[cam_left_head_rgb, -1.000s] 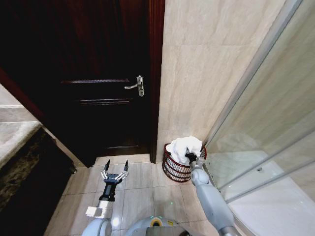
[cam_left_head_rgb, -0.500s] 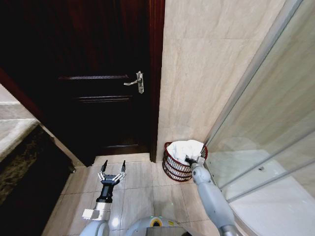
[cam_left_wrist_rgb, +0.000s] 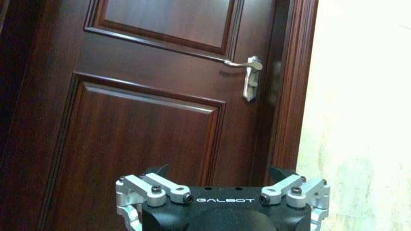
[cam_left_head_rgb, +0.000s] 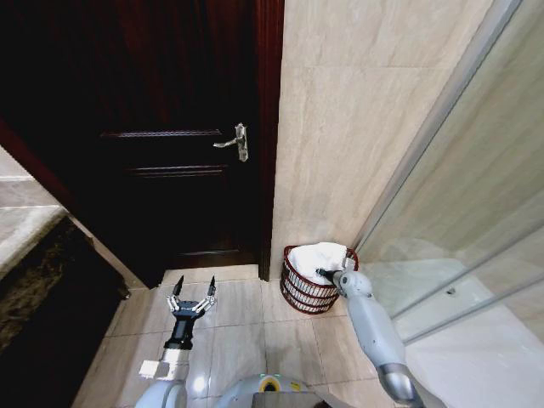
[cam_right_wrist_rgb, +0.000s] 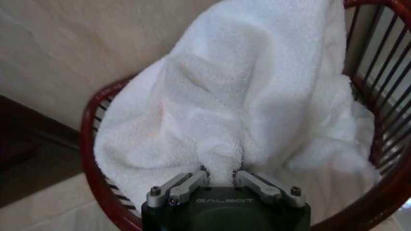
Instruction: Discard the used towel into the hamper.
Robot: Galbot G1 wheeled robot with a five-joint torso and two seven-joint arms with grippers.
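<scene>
Towel lower in the hamper

The towel (cam_left_head_rgb: 323,255), heaped above the rim a second ago, now sits sunk inside the hamper (cam_left_head_rgb: 299,289). The right tool (cam_left_head_rgb: 326,274), still pinching a fold of it, has dropped to rim level. The left tool (cam_left_head_rgb: 189,299) hangs slightly lower over the floor (cam_left_head_rgb: 246,340).

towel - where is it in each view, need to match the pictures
Head view: white towel inside the hamper, lower centre-right, by the right gripper.
Left wrist view: not in it.
Right wrist view: towel across the middle, pinched by the right gripper.
Shared landmark: the hamper's red-brown rim.
</scene>
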